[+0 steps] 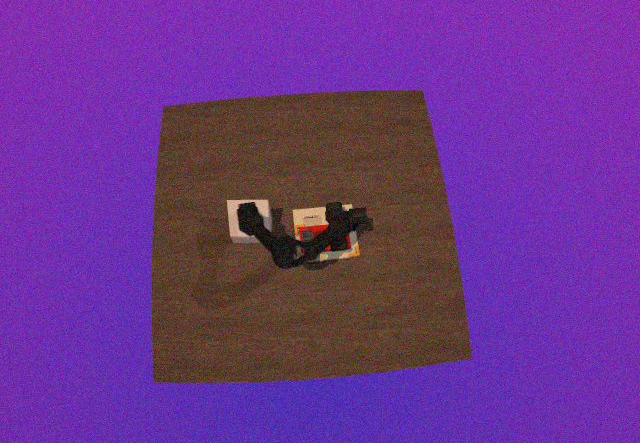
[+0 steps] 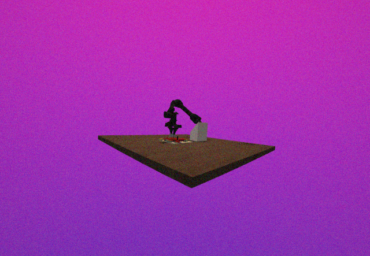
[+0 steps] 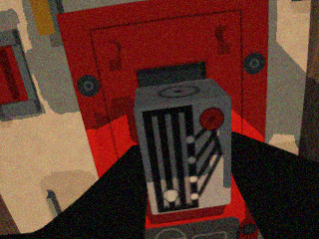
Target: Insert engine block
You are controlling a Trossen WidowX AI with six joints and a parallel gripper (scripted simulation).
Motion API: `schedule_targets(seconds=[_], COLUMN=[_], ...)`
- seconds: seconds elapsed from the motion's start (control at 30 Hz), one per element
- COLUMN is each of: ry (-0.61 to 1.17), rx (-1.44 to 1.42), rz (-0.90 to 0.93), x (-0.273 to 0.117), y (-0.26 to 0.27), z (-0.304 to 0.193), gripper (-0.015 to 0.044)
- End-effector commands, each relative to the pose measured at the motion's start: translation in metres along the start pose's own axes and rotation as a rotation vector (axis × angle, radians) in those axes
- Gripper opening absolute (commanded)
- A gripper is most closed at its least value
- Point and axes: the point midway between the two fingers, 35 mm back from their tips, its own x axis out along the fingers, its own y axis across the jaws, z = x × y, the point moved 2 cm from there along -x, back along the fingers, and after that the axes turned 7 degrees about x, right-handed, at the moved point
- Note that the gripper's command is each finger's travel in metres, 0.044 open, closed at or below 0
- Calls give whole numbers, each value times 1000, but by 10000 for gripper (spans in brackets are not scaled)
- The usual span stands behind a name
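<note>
My gripper [image 3: 183, 148] [image 2: 172, 133] is shut on the grey engine block [image 3: 171, 149], with a black finger on either side of it. The block looks upright in the wrist view, with dark stripes and a red disc on the face toward the camera. It is above the red car body [image 3: 164, 42] [image 1: 320, 229] [image 2: 180, 140]. The dark opening [image 3: 171, 75] shows just beyond the block's top edge; the block hides the rest of it. In the exterior view the block appears slightly above the body. Whether it touches, and where the rib is, I cannot tell.
A pale printed board [image 3: 55, 139] [image 1: 308, 213] lies around the car body. A grey-framed red part [image 3: 11, 75] is at the left in the wrist view. The arm's pale box-shaped base [image 1: 234, 213] [image 2: 200, 132] stands near the board. Two round dark bolts [image 3: 89, 86] [image 3: 254, 63] flank the opening.
</note>
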Motion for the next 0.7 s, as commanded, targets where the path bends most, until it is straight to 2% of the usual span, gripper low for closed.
schedule_targets(seconds=[0.0, 0.27, 0.67], ry=[-2, -2, -2], rx=[66, 137, -170], rz=[-5, -5, -5], x=[0, 0, 0], y=[-1, -1, -2], z=[1, 1, 2], gripper=[160, 160, 160])
